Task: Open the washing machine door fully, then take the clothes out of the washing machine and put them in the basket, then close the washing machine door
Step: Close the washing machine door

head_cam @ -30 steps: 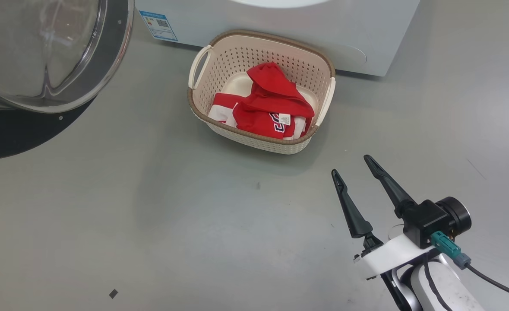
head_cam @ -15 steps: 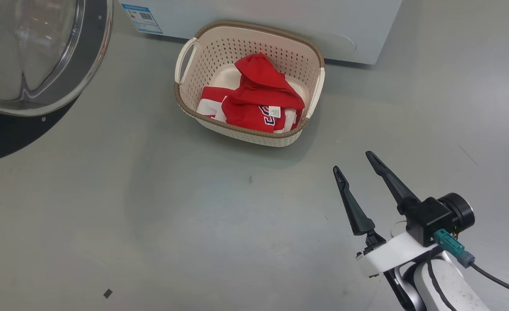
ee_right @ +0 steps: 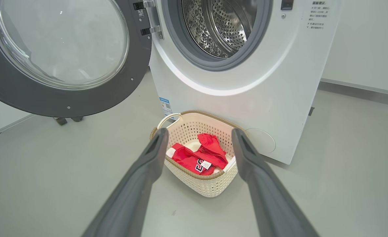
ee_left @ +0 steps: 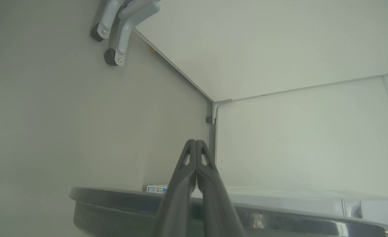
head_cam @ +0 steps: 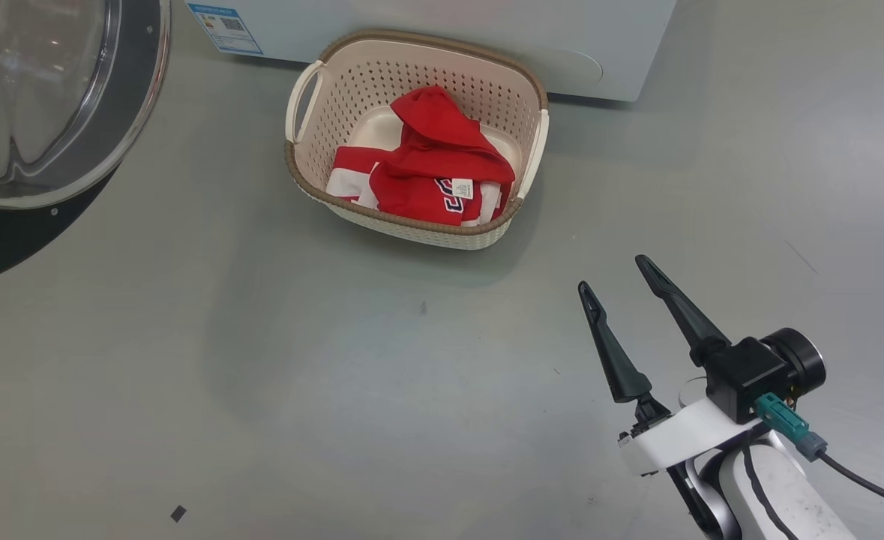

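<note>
The washing machine door (head_cam: 130,112) stands swung open at the upper left, black rim around clear glass. The white washing machine (ee_right: 246,85) shows its steel drum (ee_right: 226,26) with no clothes in sight inside. In front of it on the floor sits the cream basket (head_cam: 412,225), holding the red and white clothes (head_cam: 430,169). My right gripper (head_cam: 612,274) hovers open and holds nothing, to the right of the basket and nearer to me, fingers pointing toward it. My left gripper (ee_left: 195,142) is shut on nothing, just above the door's dark rim (ee_left: 115,204).
Grey floor surrounds the basket. A small black speck (head_cam: 178,513) lies at the lower left. Grey caster legs (ee_left: 115,33) of some frame stand by the wall beyond the door. A baseboard (ee_right: 361,89) runs along the wall right of the machine.
The head camera has shifted, so basket, door and machine sit further left and higher in its picture. The right gripper stays open and the clothes lie unchanged in the basket.
</note>
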